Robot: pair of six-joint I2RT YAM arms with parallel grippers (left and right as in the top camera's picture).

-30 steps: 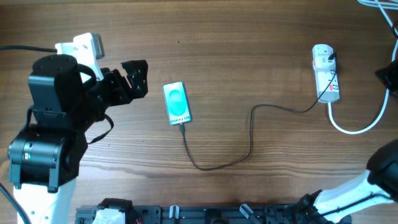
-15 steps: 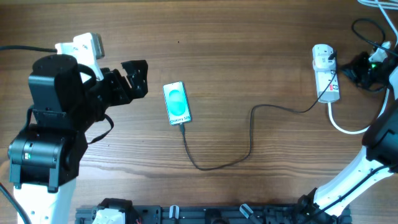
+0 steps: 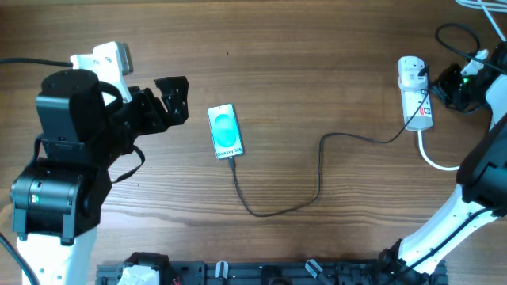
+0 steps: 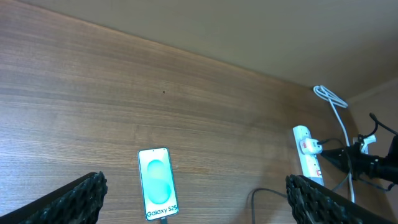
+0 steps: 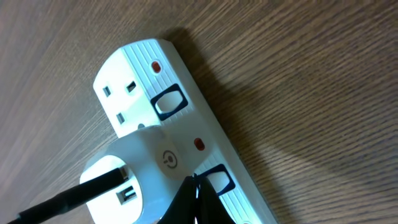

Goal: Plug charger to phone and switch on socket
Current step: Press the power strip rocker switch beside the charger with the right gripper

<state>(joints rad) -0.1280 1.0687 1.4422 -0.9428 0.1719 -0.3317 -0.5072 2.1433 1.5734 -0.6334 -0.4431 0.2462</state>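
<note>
The phone (image 3: 224, 131) lies flat left of centre with its teal screen up; it also shows in the left wrist view (image 4: 157, 191). The charger cable (image 3: 317, 178) meets the phone's bottom edge, loops right and runs to the socket (image 3: 413, 95). My left gripper (image 3: 170, 99) is open and empty, left of the phone. My right gripper (image 3: 433, 88) is shut, its tips (image 5: 196, 182) touching the socket (image 5: 168, 81) beside the lower black switch (image 5: 219, 180). A white adapter (image 5: 134, 168) with the black cable (image 5: 68, 196) sits in the socket.
The socket's white lead (image 3: 444, 162) curves off to the right edge. A second switch (image 5: 169, 102) and two red lamps (image 5: 156, 66) are on the strip. A loose white cable (image 4: 333, 102) lies at the far right back.
My right arm has come in from the right edge and brought its shut gripper to the socket's right side. The left arm, phone and cable have not moved.
</note>
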